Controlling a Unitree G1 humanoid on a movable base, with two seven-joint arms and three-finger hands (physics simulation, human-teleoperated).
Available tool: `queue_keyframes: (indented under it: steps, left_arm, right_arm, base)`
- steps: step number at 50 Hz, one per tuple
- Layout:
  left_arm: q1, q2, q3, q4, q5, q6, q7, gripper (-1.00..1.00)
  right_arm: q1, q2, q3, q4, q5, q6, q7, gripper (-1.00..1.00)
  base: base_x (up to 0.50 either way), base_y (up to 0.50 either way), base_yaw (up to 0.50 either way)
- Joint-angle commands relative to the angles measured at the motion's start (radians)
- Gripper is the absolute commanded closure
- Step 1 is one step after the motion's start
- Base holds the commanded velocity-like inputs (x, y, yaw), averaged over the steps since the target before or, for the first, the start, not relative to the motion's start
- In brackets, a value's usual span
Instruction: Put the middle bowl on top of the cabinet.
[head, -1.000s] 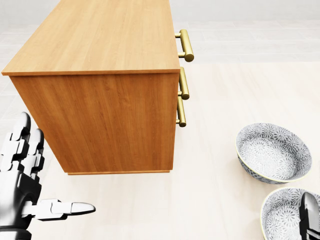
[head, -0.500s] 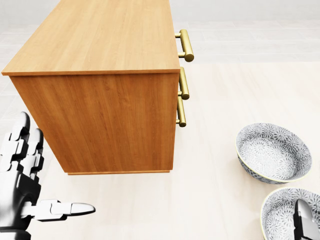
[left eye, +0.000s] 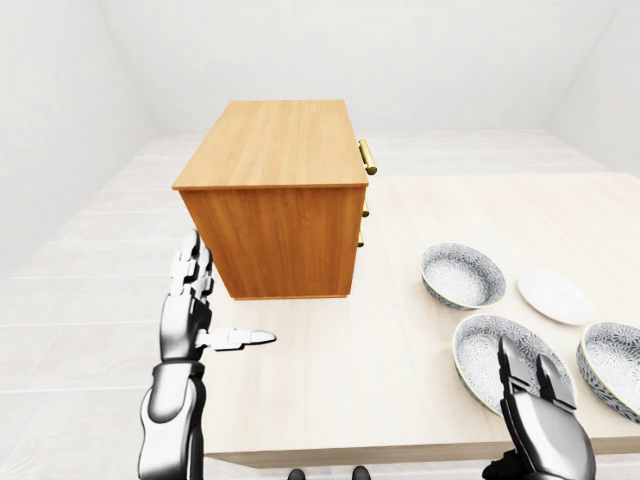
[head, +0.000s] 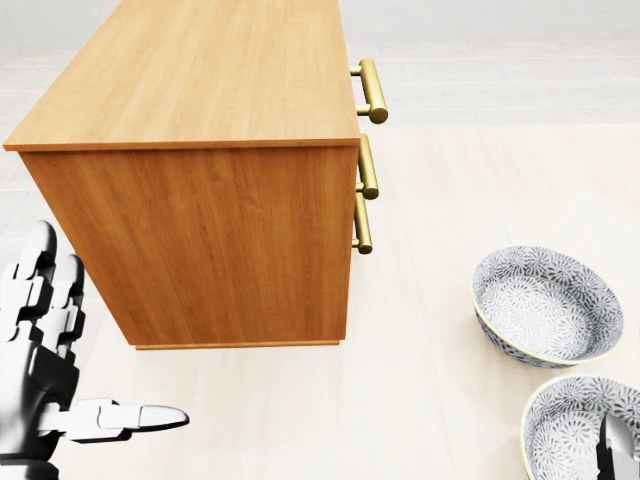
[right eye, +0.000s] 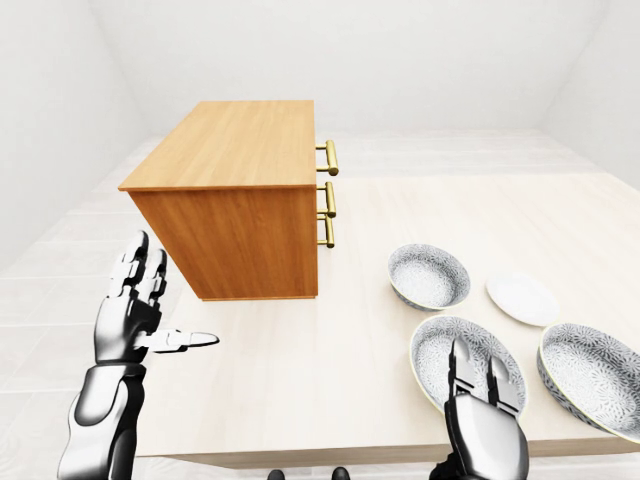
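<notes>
a pale wooden bench (right eye: 350, 320) fills the lower middle and right of the right-eye view, its darker edge running along the bottom. on it, right of centre, an upper bowl (right eye: 429, 276) sits upright, grey-white with a dense floral pattern inside and out and a thin light rim. just to its right and slightly lower lies a small white plate (right eye: 523, 298), flat and plain, apart from the bowl. at the lower right edge of the view a right-hand bowl (right eye: 597, 374) with the same pattern stands upright, partly cut off by the frame. a pale tiled floor (right eye: 60, 260) spreads to the left, and plain white walls (right eye: 350, 60) close the top.
</notes>
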Motion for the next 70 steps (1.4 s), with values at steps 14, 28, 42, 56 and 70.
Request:
queue_keyframes:
  steps: [14,28,42,56,70]
  left_arm:
    - [0.004,-0.002,0.000,0.002,0.002,-0.007,-0.001,-1.00]
    - [0.018,-0.008,-0.006,-0.003,0.005,-0.013,-0.003,-1.00]
    - [0.016,-0.007,0.000,-0.048,-0.003,0.023,-0.006,-1.00]
    - [0.013,-0.008,-0.001,-0.025,0.000,0.009,-0.007,-1.00]
    - [0.021,-0.009,0.001,-0.018,-0.003,-0.001,-0.010,-1.00]
  right_arm:
    - [-0.011,-0.012,0.001,0.048,-0.010,0.000,-0.014,-1.00]
    - [-0.018,-0.018,-0.003,0.053,-0.008,0.000,-0.019,-1.00]
    - [-0.020,-0.020,0.013,0.048,-0.015,0.000,-0.009,-1.00]
    - [-0.022,-0.036,0.025,0.062,-0.016,0.000,-0.016,-1.00]
    - [-0.004,-0.038,0.030,0.052,-0.015,0.000,-0.023,0.33]
  base:
    - [0.00,0.00,0.00]
    - [0.00,0.00,0.00]
    - [0.00,0.00,0.00]
    - [0.00,0.00,0.00]
    - [0.00,0.00,0.00]
